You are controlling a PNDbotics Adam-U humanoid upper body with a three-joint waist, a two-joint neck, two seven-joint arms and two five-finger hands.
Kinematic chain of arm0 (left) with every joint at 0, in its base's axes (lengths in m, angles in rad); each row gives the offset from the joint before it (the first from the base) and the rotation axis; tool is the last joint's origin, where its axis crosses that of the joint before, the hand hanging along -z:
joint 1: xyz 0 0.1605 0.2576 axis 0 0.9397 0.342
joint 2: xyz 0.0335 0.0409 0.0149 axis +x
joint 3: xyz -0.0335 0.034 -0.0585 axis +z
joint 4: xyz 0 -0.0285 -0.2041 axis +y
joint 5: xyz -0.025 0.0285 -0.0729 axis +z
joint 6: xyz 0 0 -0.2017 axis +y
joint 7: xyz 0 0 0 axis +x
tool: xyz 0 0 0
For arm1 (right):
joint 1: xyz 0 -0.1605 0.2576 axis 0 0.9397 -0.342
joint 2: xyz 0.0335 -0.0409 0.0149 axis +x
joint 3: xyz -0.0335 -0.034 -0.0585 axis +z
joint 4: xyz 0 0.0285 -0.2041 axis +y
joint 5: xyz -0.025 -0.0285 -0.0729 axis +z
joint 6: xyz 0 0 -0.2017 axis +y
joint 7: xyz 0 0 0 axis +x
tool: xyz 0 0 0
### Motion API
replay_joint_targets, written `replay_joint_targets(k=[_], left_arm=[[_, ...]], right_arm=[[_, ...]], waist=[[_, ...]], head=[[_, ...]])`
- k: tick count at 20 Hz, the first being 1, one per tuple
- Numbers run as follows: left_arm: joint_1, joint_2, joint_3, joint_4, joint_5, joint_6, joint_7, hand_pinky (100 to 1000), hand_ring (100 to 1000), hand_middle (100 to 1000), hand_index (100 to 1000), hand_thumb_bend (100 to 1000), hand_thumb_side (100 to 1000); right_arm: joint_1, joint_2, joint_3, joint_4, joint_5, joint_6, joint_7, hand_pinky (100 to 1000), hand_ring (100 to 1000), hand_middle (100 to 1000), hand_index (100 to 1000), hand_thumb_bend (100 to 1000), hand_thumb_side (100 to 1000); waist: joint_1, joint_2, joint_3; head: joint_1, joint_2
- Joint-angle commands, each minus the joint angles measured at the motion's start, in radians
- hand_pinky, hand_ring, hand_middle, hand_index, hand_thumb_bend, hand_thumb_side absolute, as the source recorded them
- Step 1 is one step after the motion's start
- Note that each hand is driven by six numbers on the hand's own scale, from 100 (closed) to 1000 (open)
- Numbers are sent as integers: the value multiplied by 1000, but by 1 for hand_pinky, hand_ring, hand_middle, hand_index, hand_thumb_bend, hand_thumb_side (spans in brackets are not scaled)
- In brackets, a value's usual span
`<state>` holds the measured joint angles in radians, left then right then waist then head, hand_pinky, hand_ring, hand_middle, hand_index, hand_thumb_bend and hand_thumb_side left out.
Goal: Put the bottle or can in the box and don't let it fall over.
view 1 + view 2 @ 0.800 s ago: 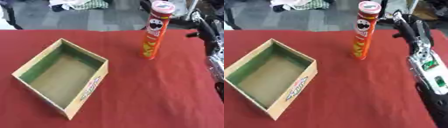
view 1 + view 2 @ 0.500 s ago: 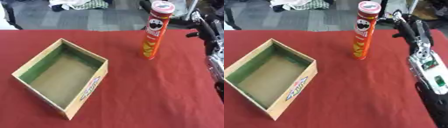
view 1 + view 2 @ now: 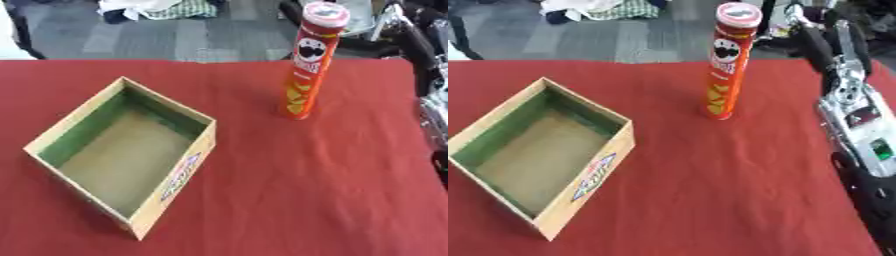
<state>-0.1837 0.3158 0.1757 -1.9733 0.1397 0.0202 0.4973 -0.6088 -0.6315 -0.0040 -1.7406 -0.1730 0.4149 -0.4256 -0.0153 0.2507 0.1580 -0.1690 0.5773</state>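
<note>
- The surface point(image 3: 350, 200) is being covered by a smooth red cloth.
- An open rectangular cardboard box point(image 3: 122, 150), green-lined inside, is being shown lying left.
- A tall cylindrical red can point(image 3: 726, 62) is being kept upright, outside the box.
- The right hand point(image 3: 820, 37) is being held right of the can, apart; its clasp cannot be told.

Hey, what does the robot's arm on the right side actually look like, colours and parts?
The right arm is bright silver metal at the forearm, with a small green mark and a dark reddish panel, turning black lower down. The right hand has slim black and silver fingers.
</note>
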Motion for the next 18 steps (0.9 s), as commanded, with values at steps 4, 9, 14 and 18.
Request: replay_joint_targets(k=[4,9,14,18], left_arm=[[0,32,5,-15,-2,1,-2,803,827,787,700,612,422],[2,34,2,-13,-3,3,-5,802,827,787,699,612,421],[5,36,1,-12,-2,2,-6,802,827,787,699,613,421],[5,37,1,-12,-1,2,-6,802,827,787,699,614,420]], right_arm=[[-127,-53,36,14,169,48,92,657,814,828,782,219,677],[-248,-44,92,93,320,88,228,688,844,851,802,234,754],[-361,-15,129,228,417,99,304,705,857,860,809,243,818],[-420,11,140,319,475,82,320,738,880,872,822,257,924]], waist=[[2,-35,3],[2,-43,4],[3,-49,9],[4,-51,10]], head=[[-8,-2],[-13,2],[-17,-9],[-21,-30]])
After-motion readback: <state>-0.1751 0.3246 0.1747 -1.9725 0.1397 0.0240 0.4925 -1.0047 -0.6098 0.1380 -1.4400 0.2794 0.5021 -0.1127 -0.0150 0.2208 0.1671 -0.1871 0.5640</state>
